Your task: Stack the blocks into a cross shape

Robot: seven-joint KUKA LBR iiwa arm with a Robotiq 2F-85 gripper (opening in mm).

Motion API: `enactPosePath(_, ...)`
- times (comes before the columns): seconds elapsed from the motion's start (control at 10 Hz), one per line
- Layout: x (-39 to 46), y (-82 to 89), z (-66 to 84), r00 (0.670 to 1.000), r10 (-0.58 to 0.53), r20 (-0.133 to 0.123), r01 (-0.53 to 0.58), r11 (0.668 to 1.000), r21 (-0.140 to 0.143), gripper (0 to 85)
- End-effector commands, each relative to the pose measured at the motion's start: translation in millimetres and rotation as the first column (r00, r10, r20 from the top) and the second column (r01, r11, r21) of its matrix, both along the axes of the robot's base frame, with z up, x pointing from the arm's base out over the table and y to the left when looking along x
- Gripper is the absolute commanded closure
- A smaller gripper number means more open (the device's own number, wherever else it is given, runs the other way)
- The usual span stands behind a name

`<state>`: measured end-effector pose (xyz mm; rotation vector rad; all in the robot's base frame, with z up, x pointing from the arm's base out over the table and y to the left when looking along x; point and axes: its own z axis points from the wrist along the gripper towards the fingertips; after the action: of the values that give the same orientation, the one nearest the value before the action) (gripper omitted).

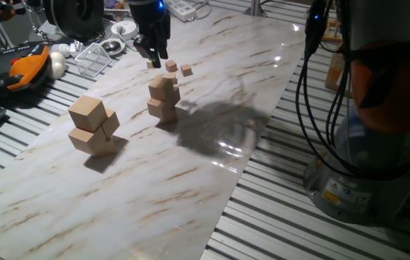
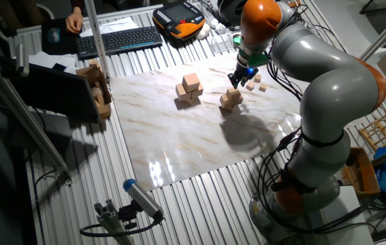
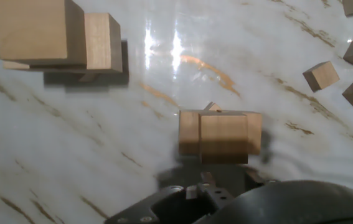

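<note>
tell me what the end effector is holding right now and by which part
Cannot be told: the end effector hangs above the medium tan wooden cube stack, and no view shows anything between its fingertips.

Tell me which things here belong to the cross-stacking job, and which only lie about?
Belong to the job:
- tiny light-tan wooden cubes
- gripper
- medium tan wooden cube stack
- large tan wooden cube stack

Only lying about:
- orange-black handheld controller
- black keyboard

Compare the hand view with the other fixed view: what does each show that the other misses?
Only the hand view: the medium stack from above, crossing arms plain. Only the other fixed view: the whole arm, the gripper above the marble board, a keyboard. Both: the large stack, the medium stack, and tiny blocks lying loose, unstacked.
</note>
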<state>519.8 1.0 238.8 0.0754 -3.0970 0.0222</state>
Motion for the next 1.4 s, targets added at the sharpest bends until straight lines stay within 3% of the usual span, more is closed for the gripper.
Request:
enactPosePath(0.0, 1.8, -2.7, -2.4, 1.000, -0.002, 0.002, 0.002, 1.000, 0.001, 85.0)
enactPosePath(0.3, 10.2, -15.9, -4.8, 1.000, -0.009, 0.001, 0.009, 1.000, 0.015, 85.0)
enactPosePath(0.7, 14.6, -36.8, -15.1, 0.998, -0.062, -0.002, 0.062, 0.998, 0.029, 85.0)
enactPosePath(1.1, 10.3, -51.5, -29.4, 0.984, -0.172, 0.041, 0.173, 0.984, -0.033, 85.0)
enactPosePath(1.2, 13.1, -59.2, -32.4, 0.982, -0.184, 0.039, 0.185, 0.983, -0.017, 85.0)
enactPosePath(1.3, 16.4, -68.0, -33.8, 0.981, -0.191, 0.012, 0.191, 0.981, 0.025, 85.0)
